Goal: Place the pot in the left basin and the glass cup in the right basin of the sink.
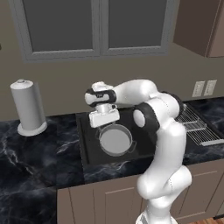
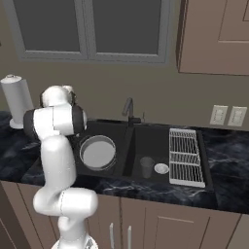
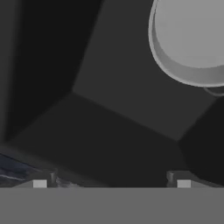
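Sink [image 2: 130,127] is the black double one set in the dark marble worktop [image 2: 228,160]. The pot [image 2: 97,151] sits on the floor of the left basin [image 2: 104,130], and the glass cup [image 2: 146,167] stands upright in the right basin [image 2: 151,141] near the white wire rack [image 2: 185,156]. The hand [image 1: 104,124] hangs just above the pot, released and spread wide, gripping nothing.

- Black marble table [image 2: 228,160] carries black sink [image 2: 127,127] at centre.
- Paper towel roll [image 1: 28,107] stands upright on table at 9 o'clock of sink, well apart.
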Tool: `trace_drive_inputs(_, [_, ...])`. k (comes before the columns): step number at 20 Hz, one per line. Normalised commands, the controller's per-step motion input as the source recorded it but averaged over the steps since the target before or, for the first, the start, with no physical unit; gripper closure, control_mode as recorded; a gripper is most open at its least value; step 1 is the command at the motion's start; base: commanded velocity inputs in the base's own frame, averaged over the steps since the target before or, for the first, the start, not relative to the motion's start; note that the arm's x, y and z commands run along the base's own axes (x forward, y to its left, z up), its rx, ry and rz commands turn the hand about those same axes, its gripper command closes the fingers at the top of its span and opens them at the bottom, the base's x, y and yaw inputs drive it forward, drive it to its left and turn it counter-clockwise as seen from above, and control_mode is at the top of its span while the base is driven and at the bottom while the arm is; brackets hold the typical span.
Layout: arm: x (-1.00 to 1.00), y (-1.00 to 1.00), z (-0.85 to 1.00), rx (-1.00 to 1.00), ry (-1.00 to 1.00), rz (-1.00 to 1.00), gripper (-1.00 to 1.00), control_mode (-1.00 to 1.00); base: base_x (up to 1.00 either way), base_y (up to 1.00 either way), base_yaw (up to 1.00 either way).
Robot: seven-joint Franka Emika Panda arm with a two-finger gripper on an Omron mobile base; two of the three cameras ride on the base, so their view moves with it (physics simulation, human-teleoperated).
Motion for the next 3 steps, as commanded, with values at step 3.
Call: trace_drive_inputs(3, [-0.79,-0.29,0.13,0.13,-0.26,0.0,-1.0,-1.0,0.0,0.0,0.0])
